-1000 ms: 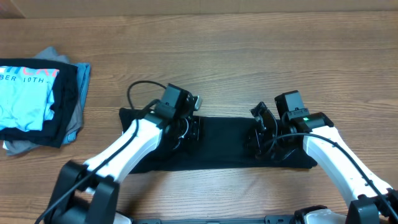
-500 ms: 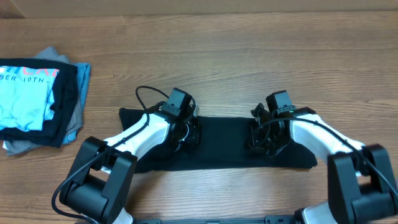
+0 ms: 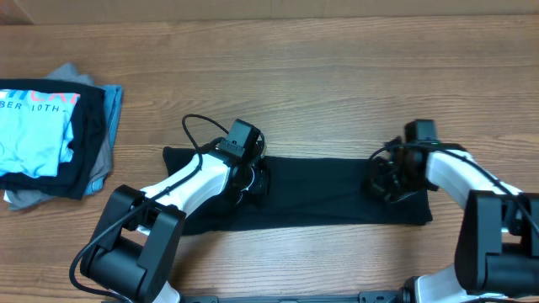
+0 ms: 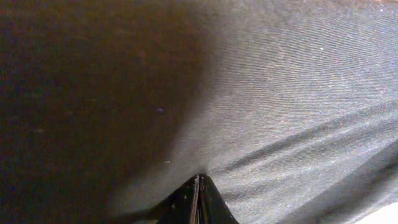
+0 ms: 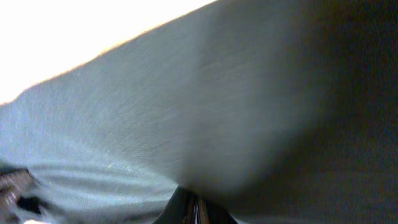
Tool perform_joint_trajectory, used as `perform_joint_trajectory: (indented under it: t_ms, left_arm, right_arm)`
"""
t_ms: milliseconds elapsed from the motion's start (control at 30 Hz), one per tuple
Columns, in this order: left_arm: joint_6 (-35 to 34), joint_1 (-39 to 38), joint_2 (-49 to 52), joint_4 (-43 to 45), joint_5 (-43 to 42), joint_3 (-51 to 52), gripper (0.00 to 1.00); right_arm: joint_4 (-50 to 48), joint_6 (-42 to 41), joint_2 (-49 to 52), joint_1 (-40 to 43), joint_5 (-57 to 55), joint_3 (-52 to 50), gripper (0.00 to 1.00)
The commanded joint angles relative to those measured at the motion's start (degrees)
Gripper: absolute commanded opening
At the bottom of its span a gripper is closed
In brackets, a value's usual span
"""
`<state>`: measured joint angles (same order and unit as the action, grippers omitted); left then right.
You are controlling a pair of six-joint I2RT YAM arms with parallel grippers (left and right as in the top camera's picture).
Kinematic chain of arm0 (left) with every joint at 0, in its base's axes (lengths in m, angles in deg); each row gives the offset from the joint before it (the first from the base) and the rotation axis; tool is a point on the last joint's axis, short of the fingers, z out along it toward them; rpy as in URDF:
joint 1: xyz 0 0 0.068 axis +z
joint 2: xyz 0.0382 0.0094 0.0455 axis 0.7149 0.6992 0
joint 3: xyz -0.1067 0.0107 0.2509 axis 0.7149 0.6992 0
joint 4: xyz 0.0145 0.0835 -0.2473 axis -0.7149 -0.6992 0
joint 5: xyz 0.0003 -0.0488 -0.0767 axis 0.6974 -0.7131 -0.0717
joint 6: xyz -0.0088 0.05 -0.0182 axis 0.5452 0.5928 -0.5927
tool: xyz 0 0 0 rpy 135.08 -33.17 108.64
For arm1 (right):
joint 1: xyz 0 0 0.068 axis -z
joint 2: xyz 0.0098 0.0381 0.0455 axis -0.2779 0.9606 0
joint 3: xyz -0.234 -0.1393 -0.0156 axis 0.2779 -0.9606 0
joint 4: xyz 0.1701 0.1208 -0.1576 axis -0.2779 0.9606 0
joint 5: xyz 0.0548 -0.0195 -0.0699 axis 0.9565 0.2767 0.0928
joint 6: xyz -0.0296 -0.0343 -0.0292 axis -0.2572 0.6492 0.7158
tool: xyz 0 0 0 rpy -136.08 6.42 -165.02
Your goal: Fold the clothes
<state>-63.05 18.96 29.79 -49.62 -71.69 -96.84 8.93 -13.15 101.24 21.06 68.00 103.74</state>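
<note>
Clothes [image 3: 312, 192] limp, light, crease-prone beneath both tips; left pincer [image 3: 252, 180], right pincer [image 3: 384, 181] pressed together; we judge grip best at far edge.

left arm [image 3: 189, 181] low, jaws closed | right arm [image 3: 455, 170] low, jaws closed

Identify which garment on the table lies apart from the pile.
The black soft-fabric garment in the middle, spread as a long strip; the light blue lettered T-shirt and grey garment sit stacked at left.
</note>
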Motion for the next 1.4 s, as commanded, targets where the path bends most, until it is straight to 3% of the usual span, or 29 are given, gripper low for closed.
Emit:
perform_joint_trajectory:
  t_ms: [0,267,433,600,767,900,1133,1367]
  left_arm:
    - [0.28,0.07,0.26,-0.37,5.70,0.52,0.04]
    - [0.31,0.07,0.04,0.59,5.64,-0.02,0.04]
    - [1.14,0.07,-2.03,-1.31,1.90,-6.69,0.04]
    - [1.33,0.07,-4.96,-10.34,2.78,-15.96,0.05]
    - [1.33,1.07,-5.49,-23.30,12.63,-20.41,0.09]
    - [-0.63,4.22,-4.63,-26.88,17.14,-20.22,0.08]
    - [-1.05,7.58,-1.40,-21.42,17.53,-17.79,0.04]
    - [-1.03,8.13,7.26,-20.31,18.80,-17.75,0.04]
  right_arm:
    - [-0.44,-0.26,2.58,5.86,-13.68,0.17,0.04]
    - [-0.44,-0.26,2.58,10.62,-11.34,3.56,0.04]
    - [1.88,0.11,2.43,10.62,-2.89,9.42,0.04]
    - [13.62,6.45,2.40,10.49,6.03,19.58,0.04]
    - [23.52,18.27,2.43,8.41,16.09,22.67,0.04]
    - [22.08,19.76,2.47,4.79,15.45,21.31,0.04]
    - [15.04,19.32,2.60,-2.29,7.45,18.08,0.04]
    - [9.14,8.48,2.60,-3.19,-8.13,13.81,0.04]
